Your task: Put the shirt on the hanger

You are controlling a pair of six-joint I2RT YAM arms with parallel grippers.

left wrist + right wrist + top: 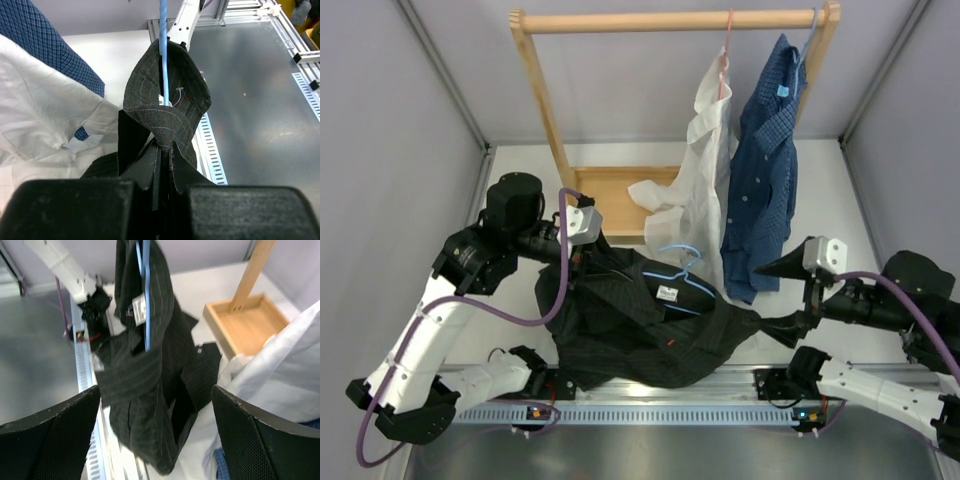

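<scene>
A robot lab test cell: grey panel walls (380, 100) enclose a white desk (835, 190), aluminium rail (650, 412), and wooden clothes rack (620, 20).

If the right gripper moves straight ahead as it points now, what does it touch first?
Probably the black shirt, hanging directly before the open right gripper; exact depth is unclear.

The shirt (620, 330), black with faint thin pinstripes, is sagging in a bunched, crumpled heap low in the middle of the overhead view, stretching out sideways to a narrow point at the right. Its open collar is facing up, showing the white label (668, 292), and a small red mark (672, 343) is showing lower on the cloth. The hanger (163, 50), a thin light-blue wire, is sitting partly inside the collar, its hook sticking out above the fabric.
</scene>
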